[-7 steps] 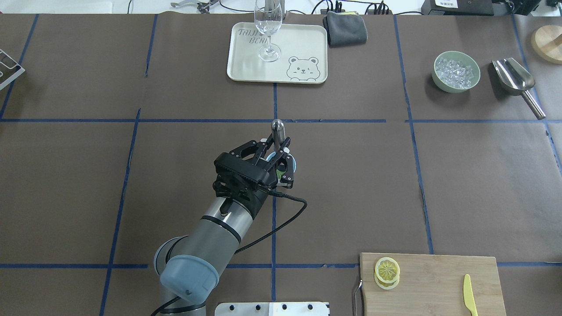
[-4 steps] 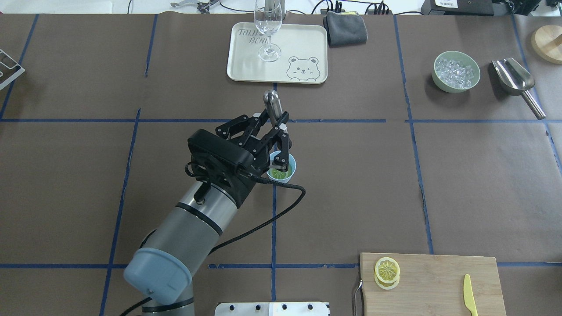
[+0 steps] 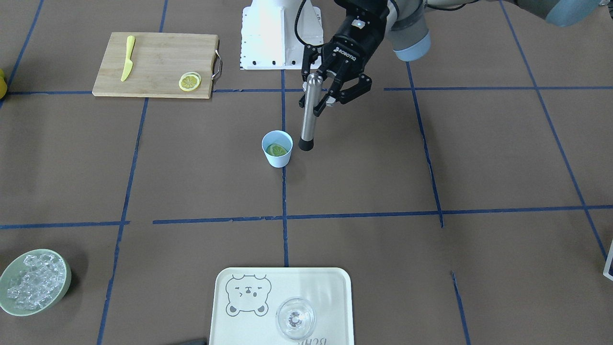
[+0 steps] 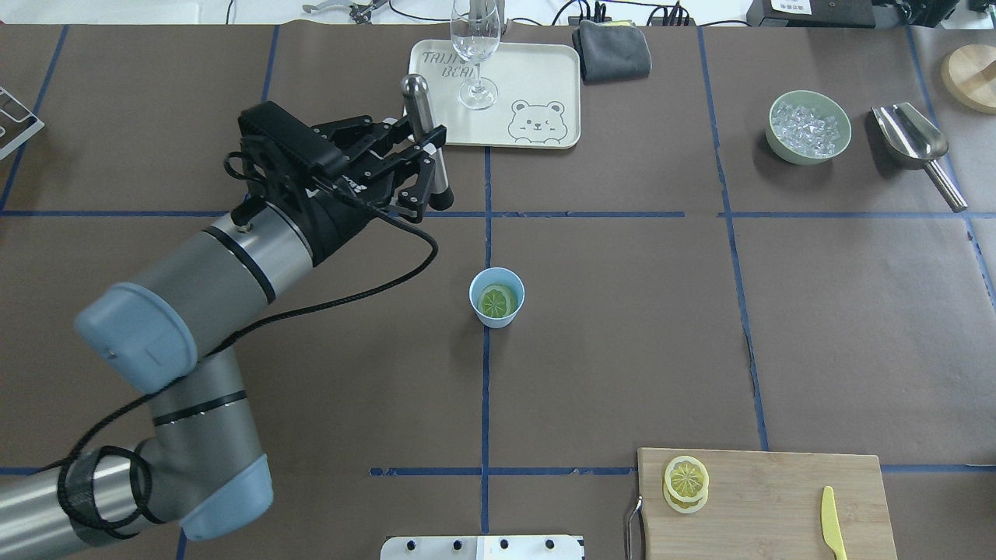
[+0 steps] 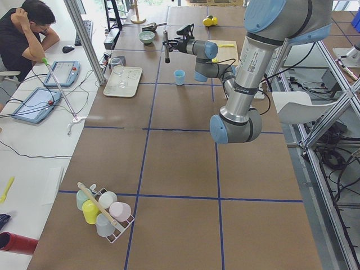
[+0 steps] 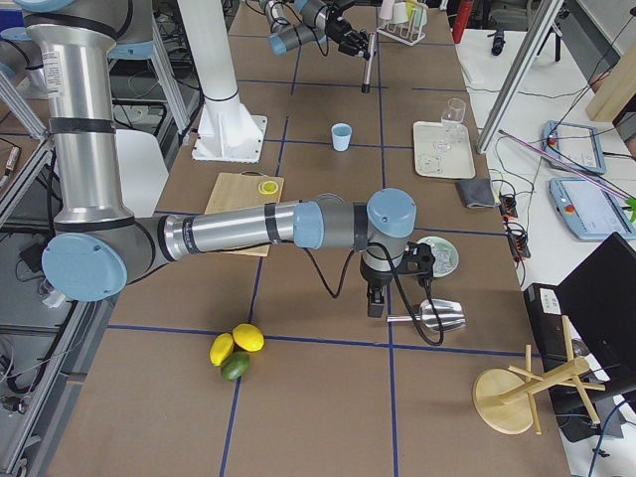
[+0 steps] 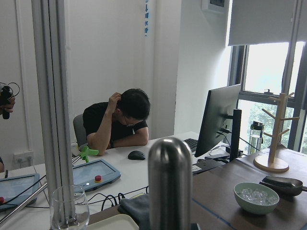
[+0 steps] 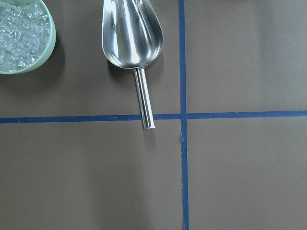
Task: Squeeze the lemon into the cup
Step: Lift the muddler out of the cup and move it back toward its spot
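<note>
**Left pincer.** The left pincer (image 4: pixel 428 165) is clamped on a steel muddler (image 3: pixel 309 117), gripping it partway along the shaft. The jaws are closed down to the width of the shaft. The tool's long axis is close to vertical, with the black tip down and the rounded end up. The left side view shows it lifted well above the counter (image 4: pixel 622 327).

**Key relation.** In the overhead view, the cup (image 3: pixel 278 161) lies at about 5 o'clock from the left pincer and stands apart from it. The front view shows the black tip level with the cup's rim and just beside it. This closeness is judged to be an effect of the tool's height, not real contact.

**Nearer arm.** The left arm is the nearer one. The right pincer (image 6: pixel 374 306) hangs over a metal scoop (image 8: pixel 132 33) at the far end of the counter, well apart from the cup. It is fully open.

**Task item.** The lemon slice (image 4: pixel 496 302) lies flat at the bottom of the cup, which stands upright on the centre line of the counter.
- Appearance: round, with pale greenish-yellow flesh and visible segments.
- Liquid: none can be made out.
- Spare slices (image 4: pixel 686 482) are stacked on the cutting board (image 4: pixel 778 498), at about 4 o'clock from the cup.
</note>
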You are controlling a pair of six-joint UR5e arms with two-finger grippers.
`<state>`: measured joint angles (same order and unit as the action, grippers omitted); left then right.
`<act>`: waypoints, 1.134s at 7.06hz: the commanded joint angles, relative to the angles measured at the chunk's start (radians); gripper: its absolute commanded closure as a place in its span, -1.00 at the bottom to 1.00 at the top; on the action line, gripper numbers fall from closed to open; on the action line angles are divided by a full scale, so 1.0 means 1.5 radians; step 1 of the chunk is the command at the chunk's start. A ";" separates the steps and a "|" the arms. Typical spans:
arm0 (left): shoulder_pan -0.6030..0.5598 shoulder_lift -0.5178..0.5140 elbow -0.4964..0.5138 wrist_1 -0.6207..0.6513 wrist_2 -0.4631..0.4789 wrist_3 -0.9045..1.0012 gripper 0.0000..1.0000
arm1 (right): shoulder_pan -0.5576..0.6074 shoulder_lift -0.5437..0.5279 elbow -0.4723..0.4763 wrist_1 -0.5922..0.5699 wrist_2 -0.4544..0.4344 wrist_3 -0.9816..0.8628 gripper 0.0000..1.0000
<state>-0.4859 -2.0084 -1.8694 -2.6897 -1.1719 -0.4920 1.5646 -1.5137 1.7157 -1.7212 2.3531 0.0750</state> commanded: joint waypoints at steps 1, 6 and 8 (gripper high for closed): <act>-0.053 0.097 -0.063 0.003 -0.124 -0.009 1.00 | 0.000 0.006 -0.003 0.000 -0.001 -0.001 -1.00; -0.368 0.199 -0.135 0.203 -0.739 -0.060 1.00 | -0.001 -0.005 -0.090 0.131 0.001 0.001 -1.00; -0.397 0.203 -0.086 0.204 -0.736 -0.057 1.00 | -0.001 -0.009 -0.134 0.207 0.002 0.005 -1.00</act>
<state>-1.0423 -1.7092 -2.0466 -2.3900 -2.2477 -0.5797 1.5637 -1.5241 1.5502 -1.4744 2.3561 0.0798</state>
